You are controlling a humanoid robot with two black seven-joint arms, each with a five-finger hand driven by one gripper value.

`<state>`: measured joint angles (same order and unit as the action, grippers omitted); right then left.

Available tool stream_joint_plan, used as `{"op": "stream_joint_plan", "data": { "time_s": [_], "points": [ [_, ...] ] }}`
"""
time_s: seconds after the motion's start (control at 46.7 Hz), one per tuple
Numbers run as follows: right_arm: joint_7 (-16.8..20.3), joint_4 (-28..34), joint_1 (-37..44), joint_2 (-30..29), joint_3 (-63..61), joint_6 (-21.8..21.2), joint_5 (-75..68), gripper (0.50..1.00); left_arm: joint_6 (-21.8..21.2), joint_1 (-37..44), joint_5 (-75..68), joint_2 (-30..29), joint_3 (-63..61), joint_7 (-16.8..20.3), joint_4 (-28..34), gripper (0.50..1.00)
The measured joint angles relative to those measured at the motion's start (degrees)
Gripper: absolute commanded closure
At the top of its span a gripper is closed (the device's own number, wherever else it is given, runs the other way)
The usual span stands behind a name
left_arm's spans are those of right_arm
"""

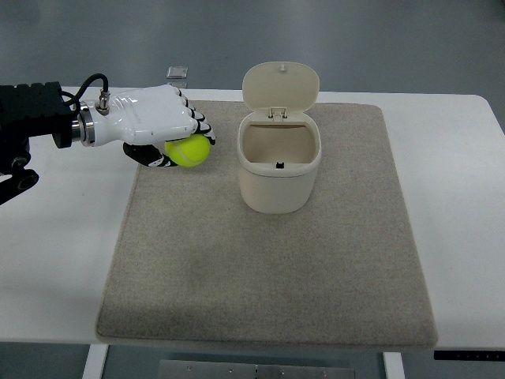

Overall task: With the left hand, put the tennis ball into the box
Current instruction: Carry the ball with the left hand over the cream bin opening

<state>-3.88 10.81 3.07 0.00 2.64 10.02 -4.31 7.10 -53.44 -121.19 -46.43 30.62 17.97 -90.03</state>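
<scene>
The left hand (162,126) is grasping the tennis ball (188,151), with its fingers curled around it. Hand and ball are to the left of the box (279,167), near it but not touching. The box stands upright on a beige mat (268,276) with its lid (280,84) open. The mat lies on the white surface (55,260).

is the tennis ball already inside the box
No, the tennis ball is held in the left hand over the mat's left edge, apart from the open box.
</scene>
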Motion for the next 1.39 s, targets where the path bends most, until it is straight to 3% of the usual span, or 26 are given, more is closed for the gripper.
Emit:
{"op": "stream_joint_plan", "data": {
  "time_s": [0.214, 0.471, 0.814, 1.2, 1.393],
  "points": [
    [0.0, 0.0, 0.0, 0.0, 0.0, 0.0, 0.0, 0.597, -0.4, -3.5, 0.0, 0.1, 0.0, 0.0, -4.8, 1.0],
    [0.0, 0.0, 0.0, 0.0, 0.0, 0.0, 0.0, 0.597, -0.3, -9.1, -0.1, 3.9, 0.0, -0.1, -4.8, 1.0],
    [0.0, 0.0, 0.0, 0.0, 0.0, 0.0, 0.0, 0.597, -0.2, -10.4, -8.4, 14.3, -0.7, -0.2, 1.6, 1.0],
    [0.0, 0.0, 0.0, 0.0, 0.0, 0.0, 0.0, 0.599, -0.6, -10.0, -8.8, 18.9, -0.9, -0.2, 6.6, 1.0],
    [0.0, 0.0, 0.0, 0.0, 0.0, 0.0, 0.0, 0.597, -0.7, -9.7, -8.8, 18.9, -0.9, -0.2, 7.2, 0.935]
  ]
}}
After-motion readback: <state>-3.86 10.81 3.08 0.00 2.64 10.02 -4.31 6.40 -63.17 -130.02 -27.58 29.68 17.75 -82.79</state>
